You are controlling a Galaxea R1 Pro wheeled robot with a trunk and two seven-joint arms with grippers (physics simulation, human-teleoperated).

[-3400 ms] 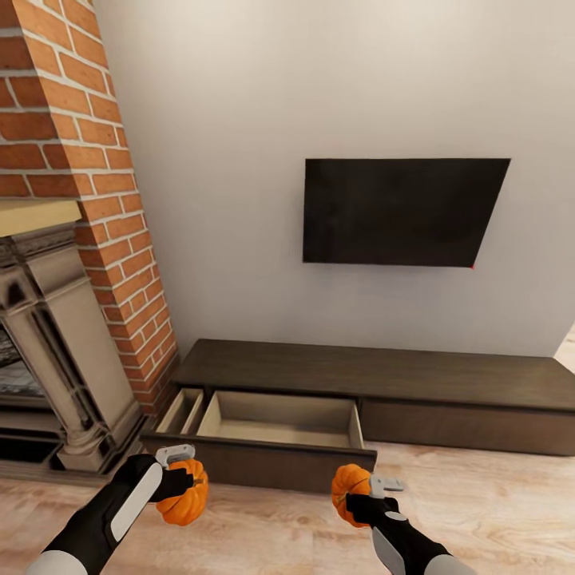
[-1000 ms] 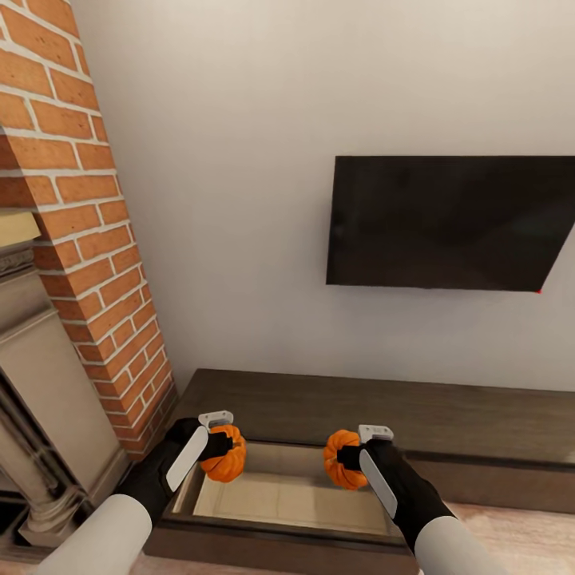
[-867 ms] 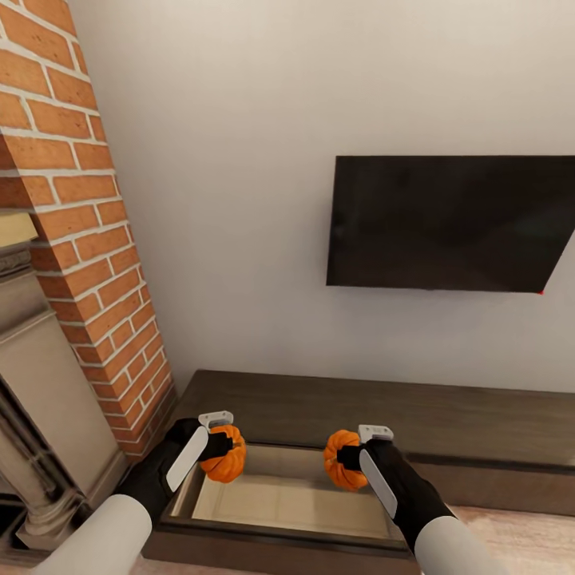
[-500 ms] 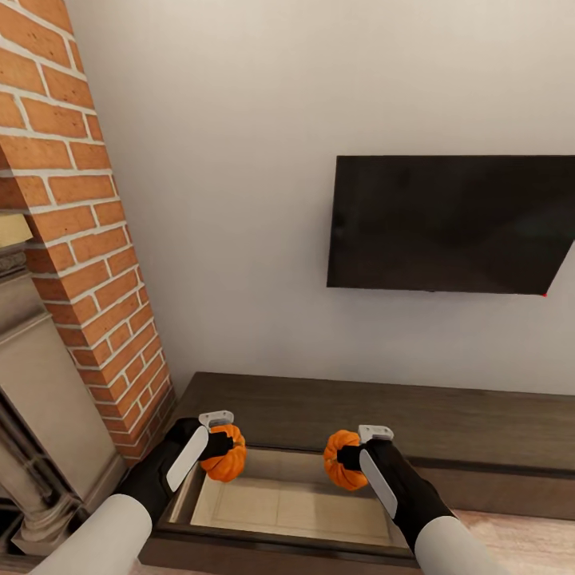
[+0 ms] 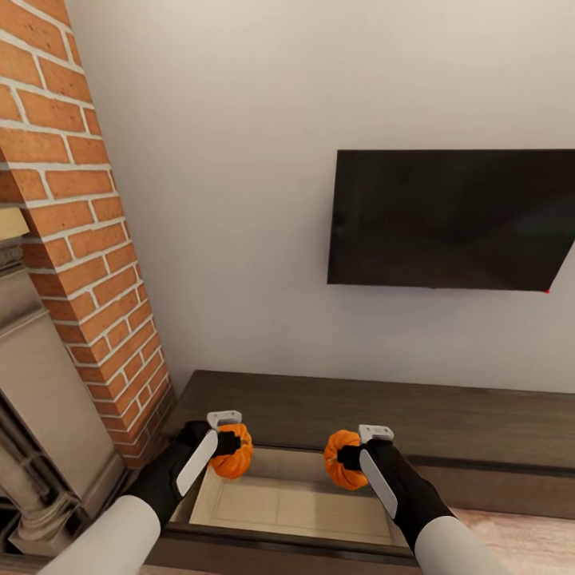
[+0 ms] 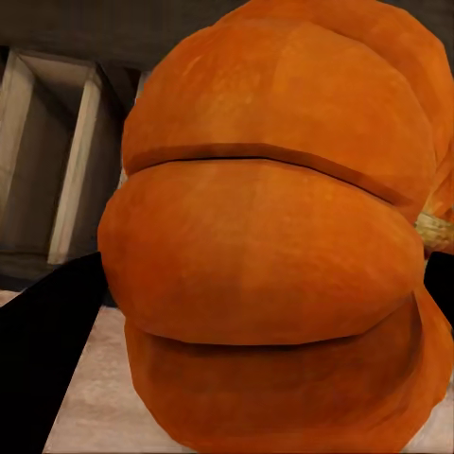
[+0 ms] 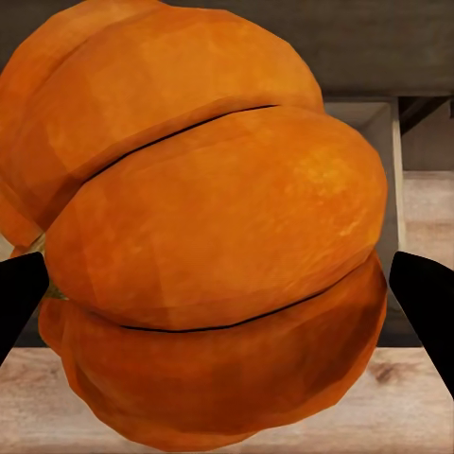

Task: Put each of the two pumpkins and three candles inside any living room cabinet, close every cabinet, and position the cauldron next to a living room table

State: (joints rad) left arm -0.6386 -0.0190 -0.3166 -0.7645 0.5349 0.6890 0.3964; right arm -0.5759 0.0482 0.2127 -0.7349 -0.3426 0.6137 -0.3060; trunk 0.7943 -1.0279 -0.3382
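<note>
We record two bright orange, ribbed pumpkins (image 5: 235, 452) (image 5: 342, 460), one in each black gripper with a white arm panel: left gripper (image 5: 226, 444), right gripper (image 5: 348, 458). Below both grippers, a drawer (image 5: 279, 503) with a light tan inside, set in a dark brown wood-grain cabinet (image 5: 415, 415). Beyond them, a black TV (image 5: 451, 220) on a pale wall; beside the left gripper, red brick (image 5: 76, 231) with pale mortar lines.

The dark cabinet (image 5: 447, 415) stands on the plank floor (image 5: 519, 543), its top seemingly bare.
</note>
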